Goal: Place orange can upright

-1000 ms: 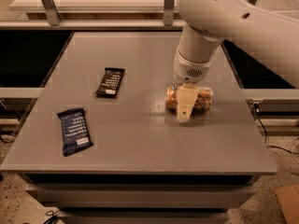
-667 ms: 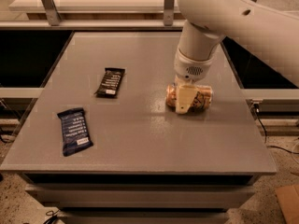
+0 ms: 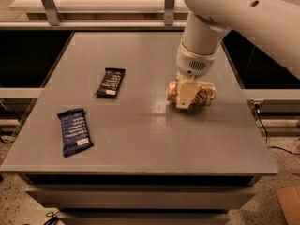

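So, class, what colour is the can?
The can is pale orange-tan, camera view; the gripper is over it.

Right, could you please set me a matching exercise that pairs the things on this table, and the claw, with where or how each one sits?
Things:
1. orange can
2. black bar
3. blue packet
4. claw

Places or states:
A. flat, nearest the front edge of the table
B. at the can, partly covering it in the camera view
C. lying on its side
D. flat, near the table's middle

Pairs: 1-C, 2-D, 3-A, 4-B
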{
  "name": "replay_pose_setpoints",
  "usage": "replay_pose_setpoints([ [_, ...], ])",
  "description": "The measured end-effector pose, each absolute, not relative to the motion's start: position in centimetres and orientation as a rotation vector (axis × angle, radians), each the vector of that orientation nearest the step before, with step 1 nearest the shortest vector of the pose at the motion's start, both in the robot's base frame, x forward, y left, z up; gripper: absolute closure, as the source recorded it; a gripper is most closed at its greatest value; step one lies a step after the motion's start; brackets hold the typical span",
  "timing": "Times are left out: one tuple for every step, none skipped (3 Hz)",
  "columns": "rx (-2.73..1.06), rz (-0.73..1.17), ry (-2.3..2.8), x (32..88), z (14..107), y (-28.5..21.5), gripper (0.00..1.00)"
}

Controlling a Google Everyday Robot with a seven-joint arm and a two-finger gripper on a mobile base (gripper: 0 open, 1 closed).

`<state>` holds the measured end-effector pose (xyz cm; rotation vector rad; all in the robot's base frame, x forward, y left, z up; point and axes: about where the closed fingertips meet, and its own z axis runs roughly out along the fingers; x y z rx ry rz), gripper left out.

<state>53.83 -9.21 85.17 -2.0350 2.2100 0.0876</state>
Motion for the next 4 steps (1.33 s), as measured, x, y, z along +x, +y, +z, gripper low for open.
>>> replay_pose_setpoints([
  [-1.981,0.177,2.183,54.0,86.5,-9.3,1.0],
  [-1.905,0.33,2.117,54.0,88.2,-8.8,1.0],
  [-1.841,0.479,2.013,53.8,90.2,-7.4,1.0],
  [-1.769,0.598,1.901,53.1,91.7,-5.9,1.0],
])
